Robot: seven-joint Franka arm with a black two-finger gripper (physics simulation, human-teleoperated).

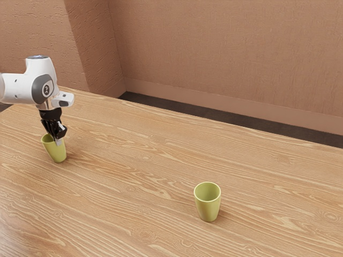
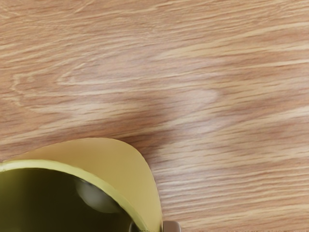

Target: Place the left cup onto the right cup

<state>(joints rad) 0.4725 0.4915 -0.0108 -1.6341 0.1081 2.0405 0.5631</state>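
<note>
Toward the exterior view's left, on the far side of the wooden table, the left cup stands with its mouth up, and the gripper comes down onto its rim from above. Its black fingers stand close together across the cup's wall, one seeming to dip inside the mouth and one outside, so I judge the claw closed on the left cup at its rim. In the wrist view the cup's green rim and dark hollow sit right under the hand, with bare wood grain beyond. Whether the cup's base rests on the table or is barely off it, I cannot tell; it leans a little. The right cup stands upright, mouth open, well apart from the gripper, nearer the camera and toward the exterior view's right, with nothing between the two cups. The step in hand looks like the grasp itself, with lift and carry not yet done. The next move probably calls for a straight lift clear of the wood, a carry across the open table, then centring the held cup above the other's mouth before lowering. A pinch on one side of the rim may let the cup swing, so a steady carry would help.
</note>
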